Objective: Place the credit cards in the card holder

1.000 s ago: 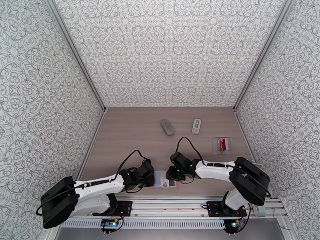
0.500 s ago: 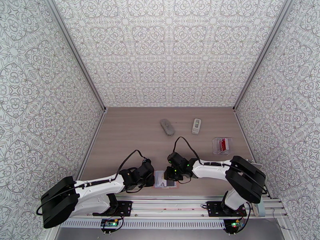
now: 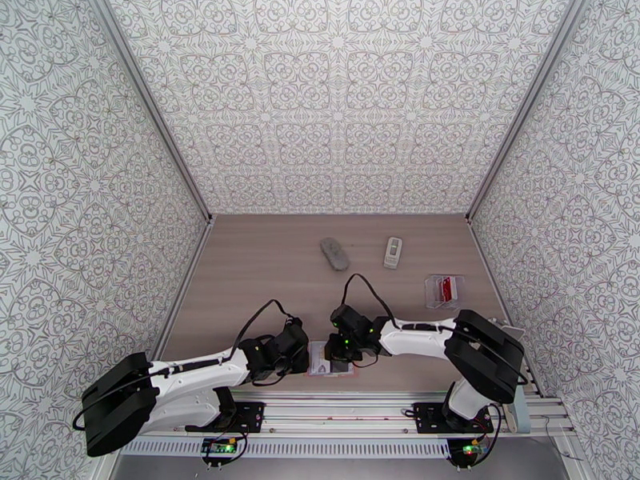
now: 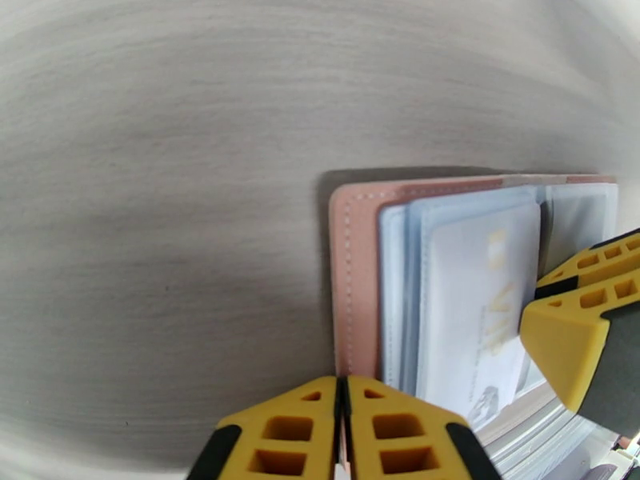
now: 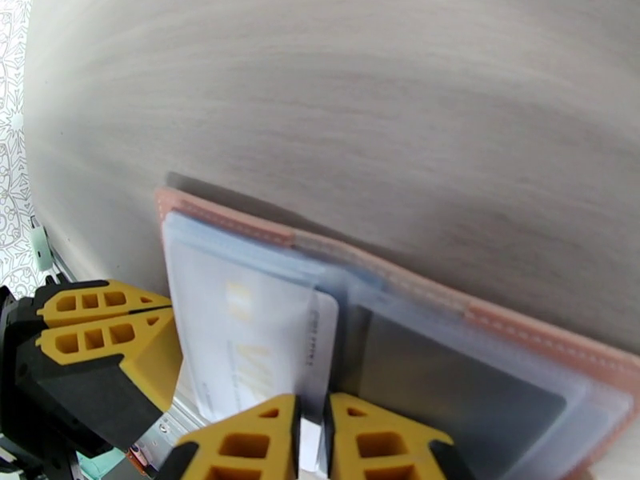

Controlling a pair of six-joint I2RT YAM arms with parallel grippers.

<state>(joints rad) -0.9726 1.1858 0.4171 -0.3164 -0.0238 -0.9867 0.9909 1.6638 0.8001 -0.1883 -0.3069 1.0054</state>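
Your right gripper [image 5: 312, 442] pinched the white plastic card [image 5: 248, 338], likely stiff and slick, at frame bottom; your left gripper [image 4: 344, 430] clamped the edge of the pink stitched card holder [image 4: 356, 274].

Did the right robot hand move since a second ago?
Yes. The right gripper, jaws pinching a white card, slid left, away from the clear box and farther over the pink card holder.
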